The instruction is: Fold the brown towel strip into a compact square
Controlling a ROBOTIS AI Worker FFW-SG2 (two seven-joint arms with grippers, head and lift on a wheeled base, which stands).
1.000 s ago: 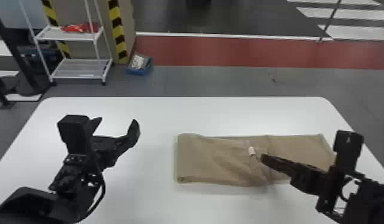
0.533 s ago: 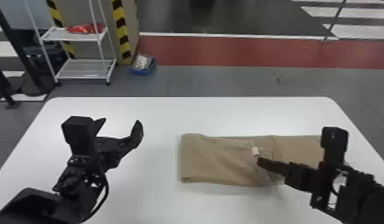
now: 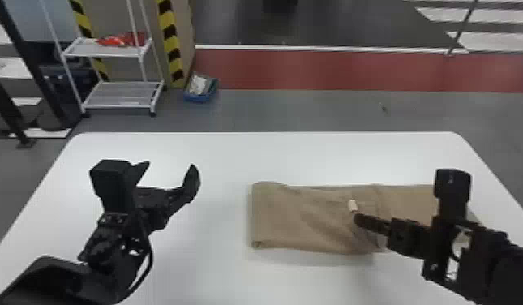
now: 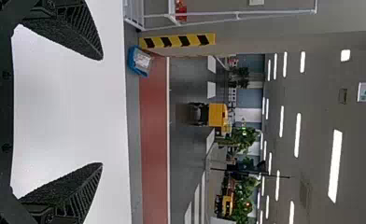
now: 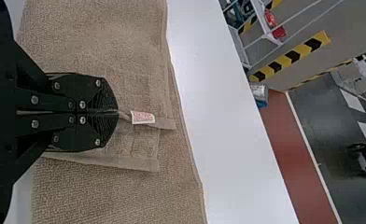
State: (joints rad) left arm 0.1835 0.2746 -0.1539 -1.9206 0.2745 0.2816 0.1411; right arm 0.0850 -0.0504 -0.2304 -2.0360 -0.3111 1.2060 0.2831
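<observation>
One blue bin (image 3: 200, 98), whitish contents (image 3: 197, 84) | left hand (image 3: 169, 165) released | right hand (image 3: 356, 219) grasping towel (image 3: 296, 215)

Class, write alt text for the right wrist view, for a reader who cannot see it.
The shut right gripper pinches the brown towel beside its small pale tag; the towel lies partly folded on a white table.

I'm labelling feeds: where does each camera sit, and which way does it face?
Head view: robot's head, forward and down onto table; left arm, right arm.
Left wrist view: left wrist, across table into room; left tool, open.
Right wrist view: right wrist, over towel into room; right tool, shut.
Head and right wrist views share the towel.
</observation>
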